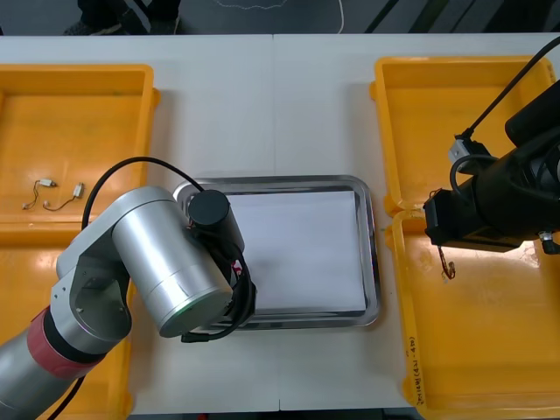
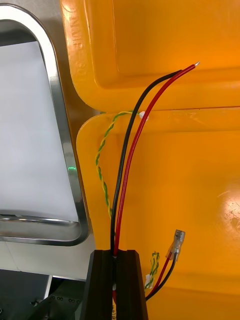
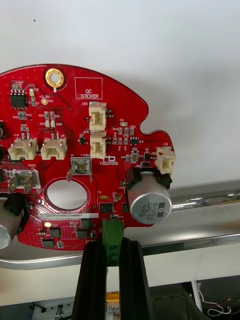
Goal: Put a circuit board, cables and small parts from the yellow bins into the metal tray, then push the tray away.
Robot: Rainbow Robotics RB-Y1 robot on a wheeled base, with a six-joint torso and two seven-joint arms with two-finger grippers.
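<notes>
Left wrist view: left end effector (image 3: 112,250) is clamped on the edge of the red circuit board (image 3: 75,150), which sits over the tray (image 3: 210,197), above its white inside by the rim. Right end effector (image 2: 116,256) pinches the black and red cables (image 2: 129,150) above the right yellow bins (image 2: 190,175). A twisted green-yellow cable (image 2: 102,150) is possibly caught too.

Left arm (image 1: 166,262): built of thick silver cylindrical links, joined by rounded grey housing. Red band (image 1: 52,337) seen round lower joint. Round black cap (image 1: 210,210) fitted at wrist end. Looped black cable (image 1: 122,171) run alongside. Right arm (image 1: 507,188): wrist cased in boxy black housing, straight black cable (image 1: 507,83) routed down to it, small white connector (image 1: 461,149) attached. Left gripper (image 3: 112,245), right gripper (image 2: 116,254): formed of plain black flat-sided bars, square-tipped.
</notes>
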